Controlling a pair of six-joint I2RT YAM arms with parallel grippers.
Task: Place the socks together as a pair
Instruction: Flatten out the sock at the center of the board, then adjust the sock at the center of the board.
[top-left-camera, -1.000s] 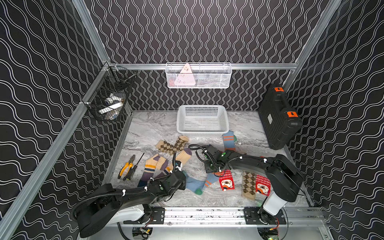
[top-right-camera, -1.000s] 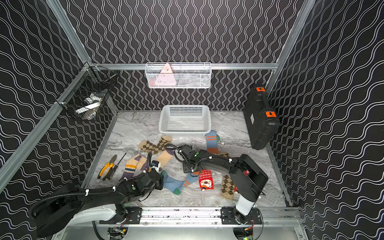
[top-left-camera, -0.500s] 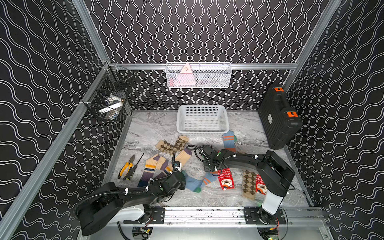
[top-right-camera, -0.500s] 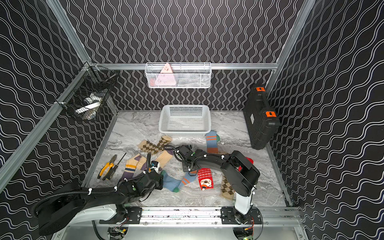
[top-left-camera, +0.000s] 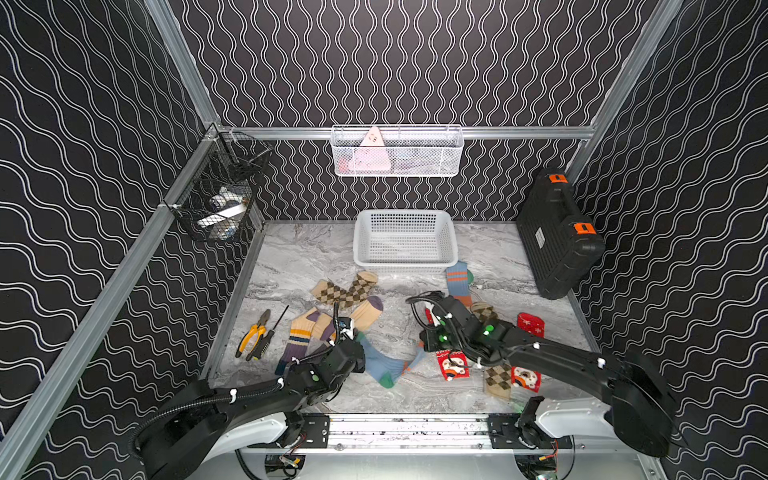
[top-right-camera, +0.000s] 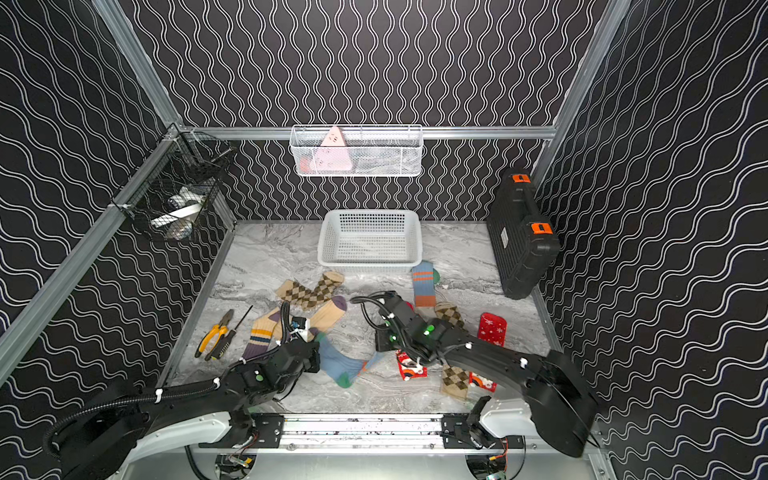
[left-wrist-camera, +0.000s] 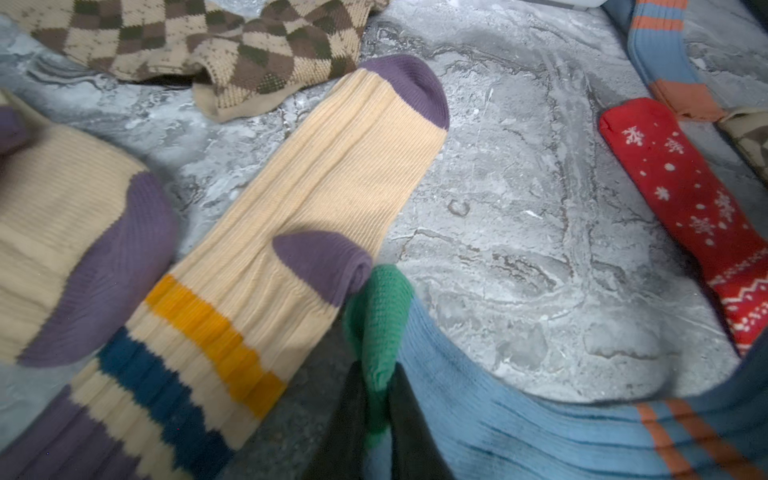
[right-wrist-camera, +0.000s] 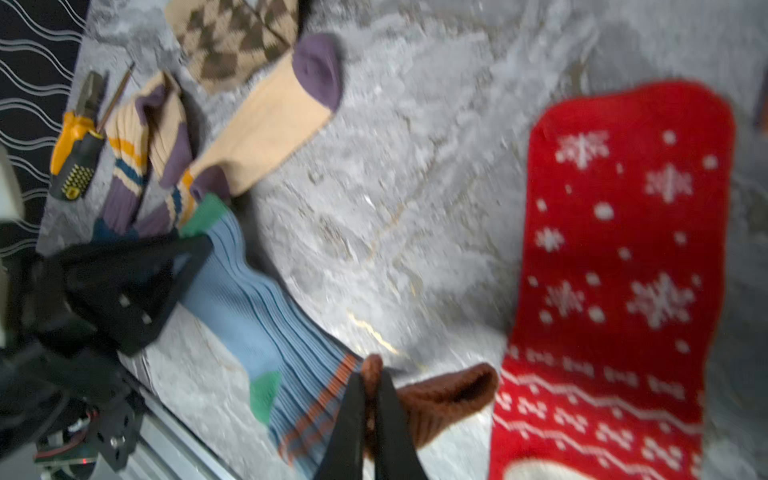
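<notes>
One pink triangle (top-left-camera: 370, 156) in wall basket (top-left-camera: 436, 160), socks (top-left-camera: 384, 368) on table (top-left-camera: 299, 257)

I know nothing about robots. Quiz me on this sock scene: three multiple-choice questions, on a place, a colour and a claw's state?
1. Where is the white basket? A) mid-back of the table B) front edge C) on a side wall
2. Toe colour of the held blue sock? A) yellow B) white C) green
3. The right gripper is: A) wide open B) shut on that sock's orange cuff C) shut on nothing
Answers: 1 A, both top views show it centred at the far end; 2 C, the left gripper pinches the green toe; 3 B, the right wrist view shows fingers closed on the cuff.
</notes>
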